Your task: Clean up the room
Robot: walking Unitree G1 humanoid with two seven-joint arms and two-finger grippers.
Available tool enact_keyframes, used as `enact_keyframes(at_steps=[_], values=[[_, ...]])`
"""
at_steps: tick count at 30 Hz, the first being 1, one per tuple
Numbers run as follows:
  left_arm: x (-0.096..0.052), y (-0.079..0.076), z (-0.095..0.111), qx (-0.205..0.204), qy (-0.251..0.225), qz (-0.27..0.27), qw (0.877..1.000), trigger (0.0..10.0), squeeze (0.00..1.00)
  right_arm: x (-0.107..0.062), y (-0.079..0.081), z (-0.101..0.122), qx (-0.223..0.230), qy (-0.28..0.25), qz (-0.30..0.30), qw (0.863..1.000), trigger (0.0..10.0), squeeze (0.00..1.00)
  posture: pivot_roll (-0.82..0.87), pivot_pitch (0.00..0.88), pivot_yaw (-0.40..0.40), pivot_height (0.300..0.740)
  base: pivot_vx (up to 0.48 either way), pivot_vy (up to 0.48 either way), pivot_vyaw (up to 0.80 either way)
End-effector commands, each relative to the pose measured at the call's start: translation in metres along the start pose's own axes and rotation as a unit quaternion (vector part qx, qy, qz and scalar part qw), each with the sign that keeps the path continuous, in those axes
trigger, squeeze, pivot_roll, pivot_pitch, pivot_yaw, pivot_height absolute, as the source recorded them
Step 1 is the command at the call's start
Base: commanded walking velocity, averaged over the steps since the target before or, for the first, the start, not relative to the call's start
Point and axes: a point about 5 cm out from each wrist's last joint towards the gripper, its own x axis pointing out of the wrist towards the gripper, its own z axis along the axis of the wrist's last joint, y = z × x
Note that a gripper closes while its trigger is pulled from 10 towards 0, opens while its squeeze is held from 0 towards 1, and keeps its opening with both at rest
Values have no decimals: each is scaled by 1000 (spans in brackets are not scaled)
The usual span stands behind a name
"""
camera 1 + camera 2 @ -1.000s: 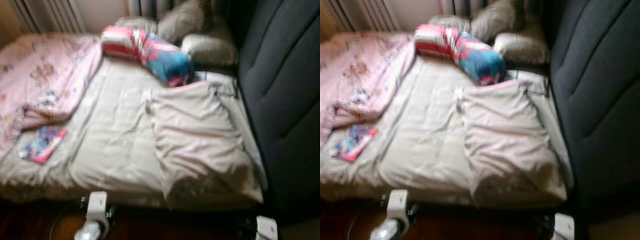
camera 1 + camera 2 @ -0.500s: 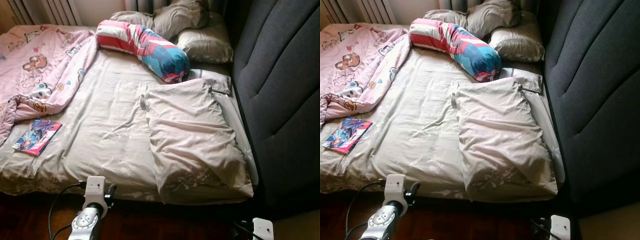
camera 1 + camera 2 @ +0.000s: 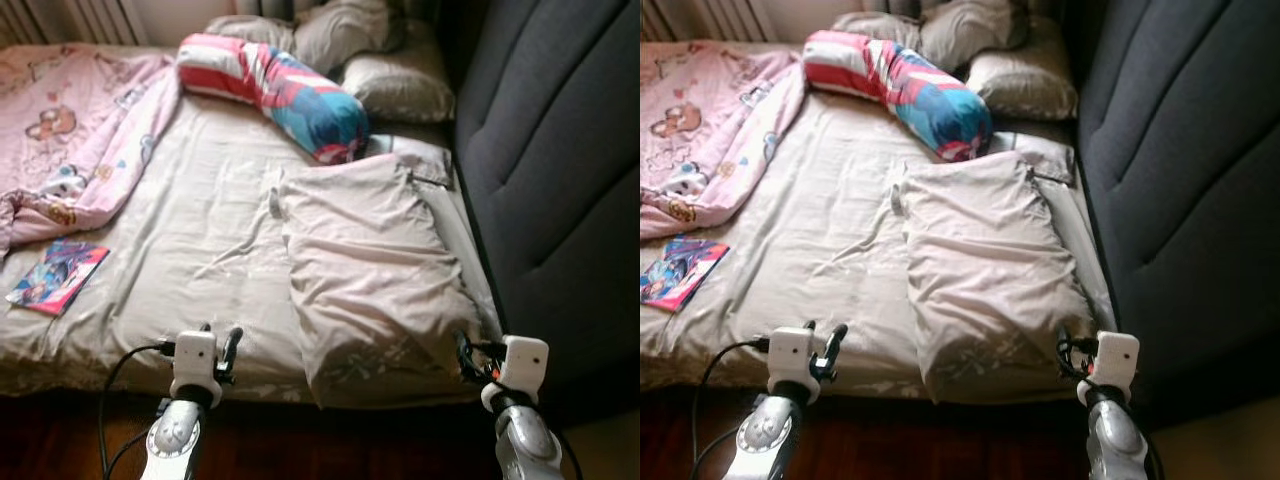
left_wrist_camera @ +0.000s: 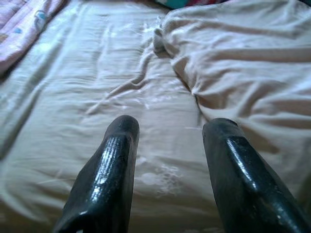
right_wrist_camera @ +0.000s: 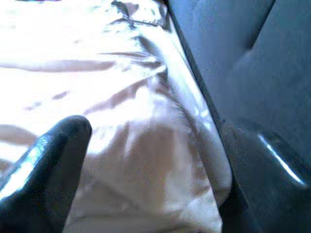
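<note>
Left eye view: big pillow [image 3: 375, 280] lies on bed [image 3: 190, 260] beside headboard [image 3: 560, 170], long axis running away from robot. Right tool [image 3: 466, 356], fingers spread wide, at pillow's near corner, nearer. Left tool [image 3: 222, 352], fingers apart, over sheet beside pillow.

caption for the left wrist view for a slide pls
Left gripper open above the beige sheet, beside the rumpled pillow.

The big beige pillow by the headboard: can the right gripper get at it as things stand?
Probably yes. The right gripper, fingers open, sits at the beige pillow's near corner, with nothing between them.
</note>
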Motion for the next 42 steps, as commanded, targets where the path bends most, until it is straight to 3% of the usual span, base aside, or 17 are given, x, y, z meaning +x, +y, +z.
enact_keyframes(at_steps=[1,8,18,42], values=[[-3,-7,2,-4,-12,-8,1000,10000,0,-5,-1,-3,-1,-3,-4,1000,10000,0,88,147,-65,740,0,0,0],[-8,-12,6,7,-27,-24,999,10000,0,-8,-2,-2,-3,-14,0,1000,10000,0,96,128,-67,740,0,0,0],[11,-15,24,6,-47,-36,998,10000,0,-6,5,-1,1,-14,3,1000,10000,0,83,125,-65,740,0,0,0],[16,-18,33,3,-49,-53,997,10000,0,2,13,12,10,-34,1,999,10000,0,79,141,-56,740,298,0,-141]])
